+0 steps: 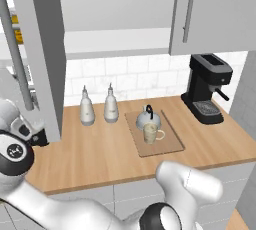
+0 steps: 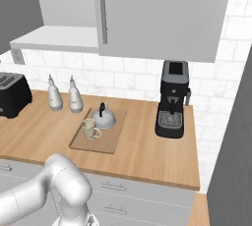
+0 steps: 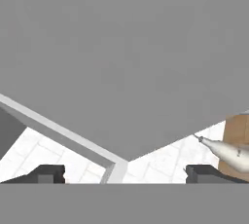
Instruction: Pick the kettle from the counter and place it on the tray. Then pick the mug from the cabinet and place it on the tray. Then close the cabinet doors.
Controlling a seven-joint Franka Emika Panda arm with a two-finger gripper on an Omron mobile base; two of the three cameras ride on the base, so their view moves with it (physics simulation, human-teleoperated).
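i'm looking along the two-finger gripper first: its dark fingertips sit far apart at the bottom of the hand view, spread wide with nothing between them. right in front of them is the flat grey panel of the left cabinet door, seen close up, with white wall tiles below its edge.

from the left base view, that tall grey door stands swung out towards me, its vertical silver bar handle facing the arm. the white arm is bent down at the lower left, beside the door's lower edge.

on the long light-brown wooden counter, the flat tan wooden tray lies near the middle. the small cream-beige mug stands on the tray's near half, upright, handle to the side. just behind it on the tray is the squat pale grey kettle with its dark arched handle; in the left base view the two look touching or nearly so.

behind the tray to the left, two slim-necked whitish bottles stand side by side near the tiles. a black coffee machine is well off to the right, and a black toaster at the far left.

above, the pale grey wall cabinet shows its white inner shelf, and the right door is shut.
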